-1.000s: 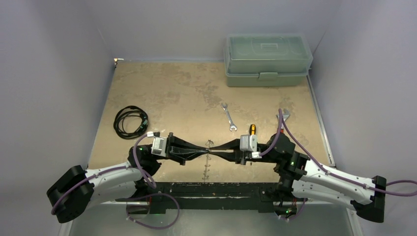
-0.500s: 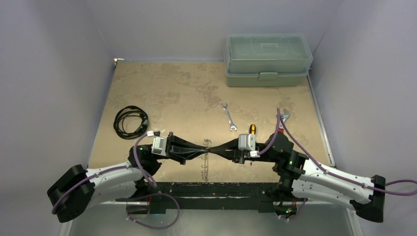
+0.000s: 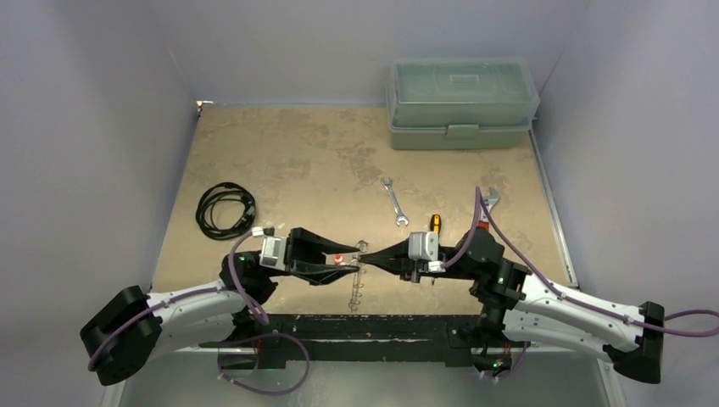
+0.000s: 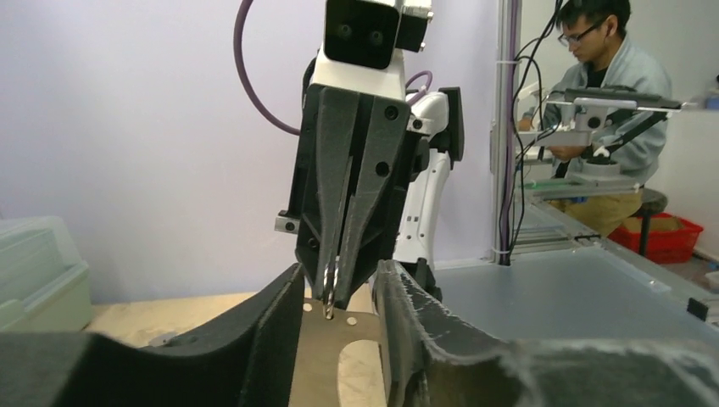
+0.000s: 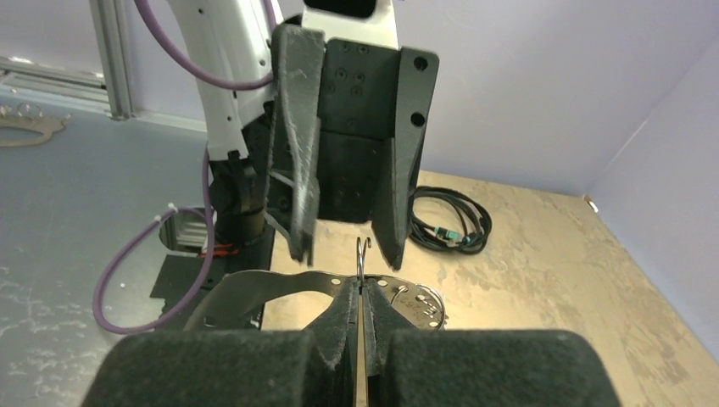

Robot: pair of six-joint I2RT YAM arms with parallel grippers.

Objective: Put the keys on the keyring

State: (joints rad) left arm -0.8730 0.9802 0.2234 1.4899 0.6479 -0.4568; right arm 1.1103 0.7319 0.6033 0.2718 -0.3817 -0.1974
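The keyring is pinched by the closed right gripper above the table. With the left gripper spread open, the red-tagged key below its jaws may be dropped unthreaded.

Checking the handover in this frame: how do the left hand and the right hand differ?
The left hand has its fingers spread, while the right hand is pinched shut. The right hand clamps the thin wire of the keyring; the left hand appears to clamp nothing, though a red tag shows below its fingers. Both are black, point at each other and nearly meet tip to tip well above the table.
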